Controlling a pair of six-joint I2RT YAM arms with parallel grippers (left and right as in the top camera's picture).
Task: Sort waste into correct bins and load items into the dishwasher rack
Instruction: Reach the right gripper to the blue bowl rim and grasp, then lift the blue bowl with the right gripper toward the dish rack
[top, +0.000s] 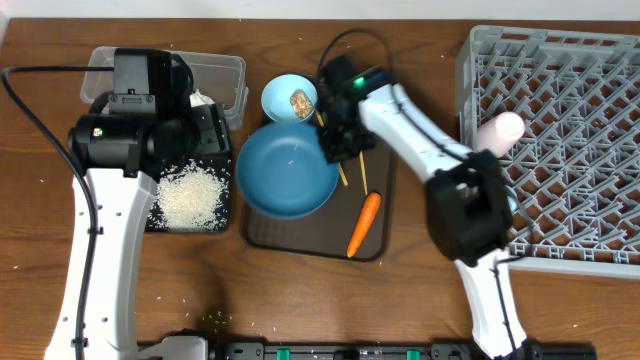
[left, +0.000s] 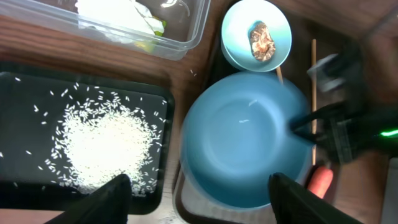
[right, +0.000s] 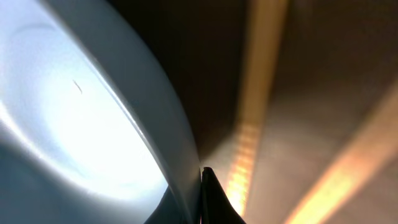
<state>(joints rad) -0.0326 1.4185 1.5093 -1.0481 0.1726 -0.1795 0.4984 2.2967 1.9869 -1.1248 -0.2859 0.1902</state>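
The large blue bowl (top: 288, 172) (left: 245, 146) is being lifted off the dark brown serving tray (top: 300, 240). My right gripper (top: 335, 140) (right: 200, 180) is shut on the bowl's right rim, one finger inside and one outside. My left gripper (left: 199, 196) hangs open above the gap between the bowl and the black tray (top: 160, 222), which holds a rice pile (left: 102, 146). Behind the big bowl is a small light blue bowl (top: 290, 98) with a brown food lump (left: 262, 41). A carrot (top: 364, 224) and chopsticks (top: 362, 172) lie on the serving tray.
The clear tub (top: 225, 75) at the back left holds white tissue (left: 118, 12) and a wrapper. The grey dishwasher rack (top: 570, 150) fills the right side, with a pinkish-white cup (top: 500, 130) lying in it. A few rice grains lie on the wooden table near the front edge.
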